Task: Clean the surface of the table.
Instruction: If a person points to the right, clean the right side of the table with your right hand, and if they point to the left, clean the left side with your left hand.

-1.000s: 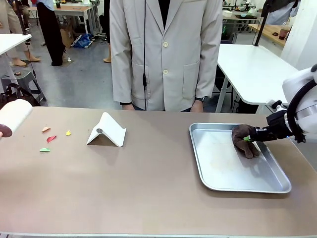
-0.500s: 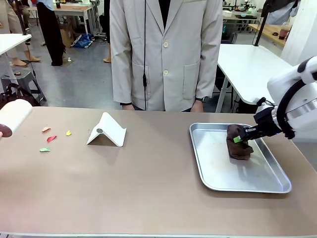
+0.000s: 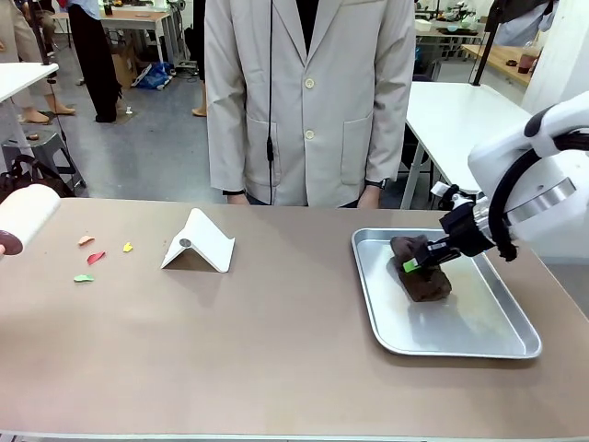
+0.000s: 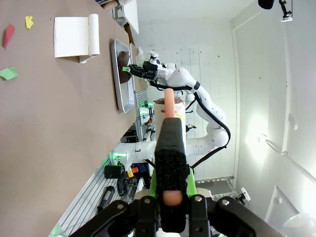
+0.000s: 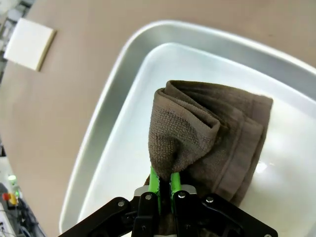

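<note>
Since the earlier frame, the right tool (image 3: 411, 264) has shifted left along the tray (image 3: 460, 348), dragging the cloth (image 3: 428, 284) with it. Its jaws are clenched on a cloth fold. The left tool (image 4: 170, 183) is clenched on a roller (image 4: 169, 138) handle. The surface (image 3: 276, 350) spans the near scene, with scraps (image 3: 95, 257) at far left and the tray at right.

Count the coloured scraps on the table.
4, clustered on the table, left end: peach scrap farthest, yellow scrap rightmost, red scrap between, green scrap nearest the robot. None seems hidden.
</note>
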Action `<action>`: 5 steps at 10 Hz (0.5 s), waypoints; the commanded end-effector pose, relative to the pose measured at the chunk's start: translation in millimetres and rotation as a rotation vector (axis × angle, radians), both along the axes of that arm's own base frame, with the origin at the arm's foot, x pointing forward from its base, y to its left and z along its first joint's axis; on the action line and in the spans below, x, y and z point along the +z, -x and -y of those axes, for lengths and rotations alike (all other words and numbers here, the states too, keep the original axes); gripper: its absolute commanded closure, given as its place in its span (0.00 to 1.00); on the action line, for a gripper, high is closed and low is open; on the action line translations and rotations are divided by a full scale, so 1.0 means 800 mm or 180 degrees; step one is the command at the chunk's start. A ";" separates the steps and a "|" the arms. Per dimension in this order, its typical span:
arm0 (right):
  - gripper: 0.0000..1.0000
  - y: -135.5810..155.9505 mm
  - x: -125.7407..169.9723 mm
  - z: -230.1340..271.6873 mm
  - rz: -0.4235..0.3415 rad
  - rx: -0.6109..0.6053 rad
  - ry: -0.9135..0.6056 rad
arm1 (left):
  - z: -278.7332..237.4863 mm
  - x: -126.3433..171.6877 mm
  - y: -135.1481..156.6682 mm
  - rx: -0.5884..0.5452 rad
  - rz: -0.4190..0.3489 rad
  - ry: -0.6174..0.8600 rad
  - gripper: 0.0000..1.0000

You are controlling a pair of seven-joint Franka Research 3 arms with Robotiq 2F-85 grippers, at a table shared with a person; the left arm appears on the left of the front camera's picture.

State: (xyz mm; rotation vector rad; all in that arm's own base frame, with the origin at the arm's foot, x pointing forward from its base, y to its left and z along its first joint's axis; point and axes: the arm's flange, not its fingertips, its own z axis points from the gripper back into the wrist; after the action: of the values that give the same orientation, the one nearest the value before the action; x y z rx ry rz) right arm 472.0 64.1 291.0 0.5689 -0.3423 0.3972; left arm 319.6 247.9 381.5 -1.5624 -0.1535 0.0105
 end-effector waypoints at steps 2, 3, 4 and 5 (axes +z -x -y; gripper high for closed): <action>0.91 0.007 0.003 -0.035 0.0023 0.0238 -0.0090 | -0.001 0.005 0.004 -0.0024 0.0034 0.0036 1.00; 0.91 0.006 -0.002 -0.039 0.0043 0.0221 0.0041 | -0.001 0.005 0.004 -0.0024 0.0034 0.0036 1.00; 0.91 0.002 -0.006 -0.038 0.0046 0.0165 0.0129 | -0.001 0.005 0.004 -0.0024 0.0034 0.0036 1.00; 0.91 -0.001 -0.005 -0.033 0.0093 0.0088 0.0225 | -0.001 0.005 0.004 -0.0024 0.0034 0.0036 1.00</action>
State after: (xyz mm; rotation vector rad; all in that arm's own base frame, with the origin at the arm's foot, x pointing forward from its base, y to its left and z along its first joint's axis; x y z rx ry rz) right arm 469.6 91.8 289.8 0.5617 -0.3322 0.4580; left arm 319.6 247.9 381.5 -1.5624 -0.1535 0.0105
